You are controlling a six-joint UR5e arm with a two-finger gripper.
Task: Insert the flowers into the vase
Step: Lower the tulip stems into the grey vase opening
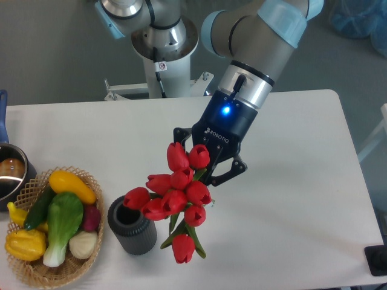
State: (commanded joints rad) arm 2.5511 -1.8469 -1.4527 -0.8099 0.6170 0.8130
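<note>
The flowers (177,193), a bunch of red tulip buds with green leaves, hang in the air with my gripper (207,164) shut on their stems, which are hidden behind the buds. The leftmost buds overlap the right rim of the vase (130,226), a dark grey ribbed cylinder standing upright on the white table (290,181). One bud droops below the bunch, just right of the vase. The gripper is above and to the right of the vase mouth, tilted toward the lower left.
A wicker basket (27,272) of vegetables sits at the front left beside the vase. A metal pot (11,175) with a blue handle stands at the left edge. The arm's base (162,48) rises behind the table.
</note>
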